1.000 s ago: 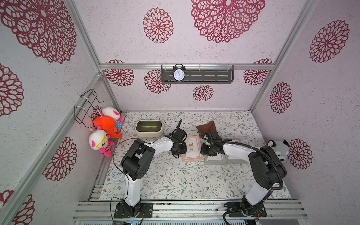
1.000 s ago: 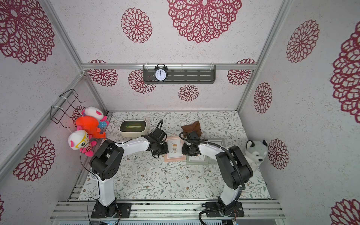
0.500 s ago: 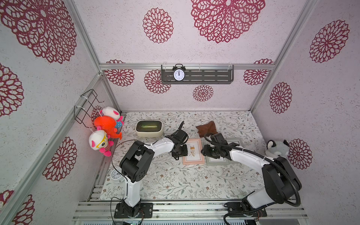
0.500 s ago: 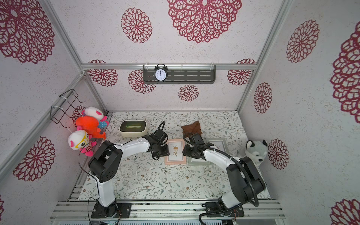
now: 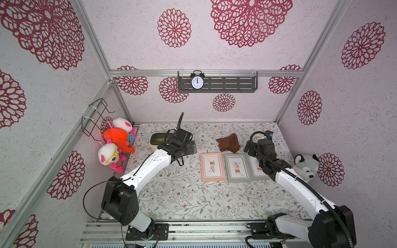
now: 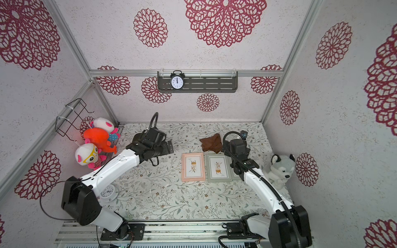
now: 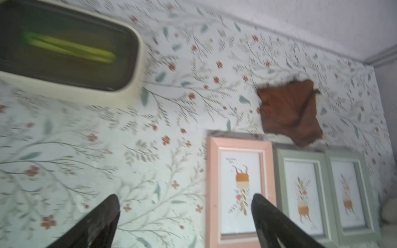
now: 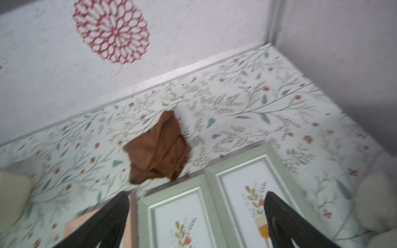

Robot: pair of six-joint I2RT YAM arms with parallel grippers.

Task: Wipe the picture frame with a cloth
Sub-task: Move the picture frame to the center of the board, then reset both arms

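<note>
Nearest, flat on the table, lie a pink rectangular picture frame (image 5: 212, 167) and two sage-green picture frames (image 5: 237, 168) in a row; the left gripper (image 7: 184, 196) at the row's ten o'clock and the right gripper (image 8: 196, 193) over its three o'clock end both stand spread wide, empty. Farthest, at the pink frame's one o'clock, sits the crumpled brown fabric cloth (image 5: 228, 142) — light, limp, likely to bunch — so pinch a raised fold near its middle

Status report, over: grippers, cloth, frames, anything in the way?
Left gripper open, empty; right gripper open, empty. Cloth crumpled on table, not held, just behind middle green frame. Pink frame beside it, flat. Right arm overhangs outer green frame.
</note>
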